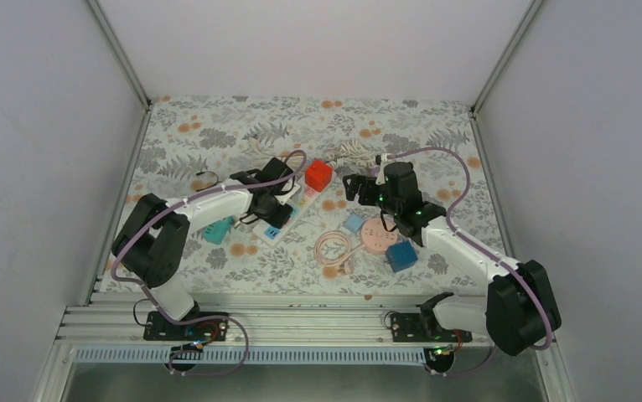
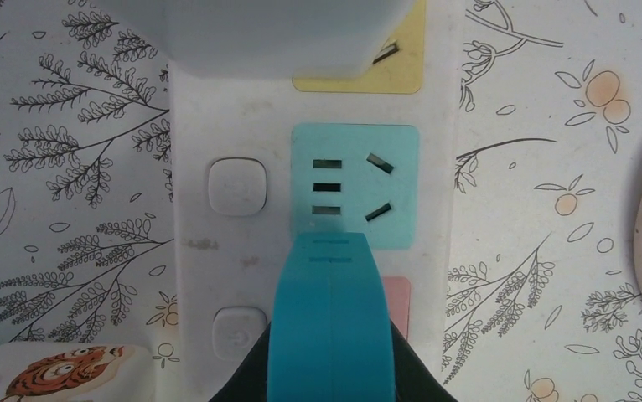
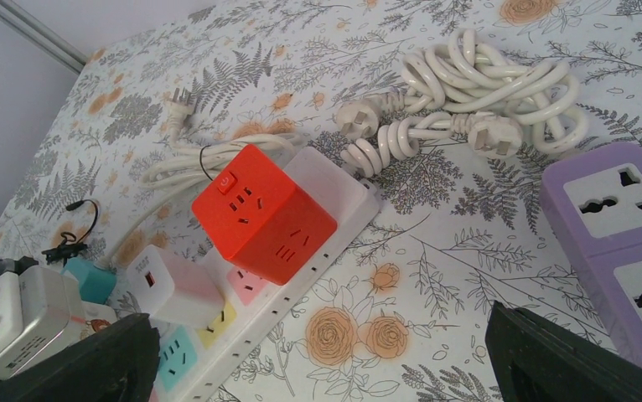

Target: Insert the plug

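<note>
A white power strip (image 1: 294, 203) (image 2: 234, 109) (image 3: 347, 199) lies left of centre, with a red cube adapter (image 1: 318, 174) (image 3: 259, 213) plugged into its far end. A white plug block (image 2: 276, 33) (image 3: 171, 285) stands on the strip and covers part of the yellow socket (image 2: 401, 75). I cannot tell whether its pins are in. My left gripper (image 1: 264, 206) (image 2: 332, 243) hangs straight over the strip, its teal fingers (image 2: 301, 318) most likely closed on something, tips at the edge of the free teal socket (image 2: 355, 184). My right gripper (image 1: 355, 186) (image 3: 326, 368) hovers open beside the strip.
A teal adapter (image 1: 217, 230) (image 3: 91, 280) lies left of the strip. White coiled cables (image 1: 353, 151) (image 3: 485, 92) lie at the back. A purple socket block (image 3: 628, 226) is under the right arm. A pink disc (image 1: 379, 237), two blue cubes (image 1: 401, 255) and a coiled pink cable (image 1: 334, 249) sit in front.
</note>
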Controlling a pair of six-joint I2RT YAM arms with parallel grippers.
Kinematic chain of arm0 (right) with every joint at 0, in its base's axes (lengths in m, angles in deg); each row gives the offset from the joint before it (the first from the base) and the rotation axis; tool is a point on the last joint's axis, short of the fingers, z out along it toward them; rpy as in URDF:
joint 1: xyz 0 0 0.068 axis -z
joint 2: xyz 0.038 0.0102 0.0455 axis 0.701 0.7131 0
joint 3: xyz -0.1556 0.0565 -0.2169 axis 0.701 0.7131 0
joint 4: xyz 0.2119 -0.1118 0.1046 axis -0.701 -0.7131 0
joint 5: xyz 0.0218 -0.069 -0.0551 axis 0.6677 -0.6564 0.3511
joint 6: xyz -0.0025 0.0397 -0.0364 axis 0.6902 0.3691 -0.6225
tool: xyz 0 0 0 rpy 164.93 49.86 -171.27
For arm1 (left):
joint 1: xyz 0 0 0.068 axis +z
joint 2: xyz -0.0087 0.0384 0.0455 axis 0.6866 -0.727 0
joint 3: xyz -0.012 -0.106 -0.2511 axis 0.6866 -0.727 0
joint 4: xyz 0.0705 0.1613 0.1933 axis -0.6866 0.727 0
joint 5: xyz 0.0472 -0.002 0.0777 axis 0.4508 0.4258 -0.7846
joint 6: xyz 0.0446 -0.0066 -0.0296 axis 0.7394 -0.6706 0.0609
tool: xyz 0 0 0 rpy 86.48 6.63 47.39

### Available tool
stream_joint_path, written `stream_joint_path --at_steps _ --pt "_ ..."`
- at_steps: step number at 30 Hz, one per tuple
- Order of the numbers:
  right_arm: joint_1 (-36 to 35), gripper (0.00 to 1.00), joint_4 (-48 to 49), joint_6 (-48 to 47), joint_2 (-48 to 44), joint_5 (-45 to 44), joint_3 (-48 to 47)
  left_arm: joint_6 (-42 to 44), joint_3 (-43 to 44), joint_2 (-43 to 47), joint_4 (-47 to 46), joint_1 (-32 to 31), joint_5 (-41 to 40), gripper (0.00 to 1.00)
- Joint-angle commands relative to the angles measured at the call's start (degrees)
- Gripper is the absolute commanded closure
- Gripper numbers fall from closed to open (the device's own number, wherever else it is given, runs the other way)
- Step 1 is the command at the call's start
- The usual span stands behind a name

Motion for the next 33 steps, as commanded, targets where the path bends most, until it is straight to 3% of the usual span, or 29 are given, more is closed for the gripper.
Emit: stream_joint_path --at_steps 1,7,13,21,27,33 --pt "0.7 0.0 0.9 0.2 0.4 -0.4 0.0 -1.5 -1.8 -6.7 5.0 0.3 -9.6 0.98" --pt "0.9 0.0 -0.4 1.3 0.1 -1.3 -0.3 -4.0 0.5 -5.6 7.2 0.0 -10.2 0.96" --pt "2.6 0.0 -7.0 5.0 2.4 -5.9 -2.5 -6.7 6.3 4.1 7.6 0.0 -2.6 0.36" --pt "3.6 0.0 -9.9 4.0 2.1 -11.0 -3.0 -7.2 8.9 15.4 1.3 0.2 -3.1 0.03" --pt "3.6 0.01 -15.8 -1.3 4.4 -9.0 -6.6 -7.3 1.8 26.8 -10.2 0.2 -7.6 0.0" --pt "-2.7 0.07 -26.9 2.8 9.7 -15.6 -12.5 -7.2 -7.9 38.0 -23.7 0.2 -0.7 0.0"
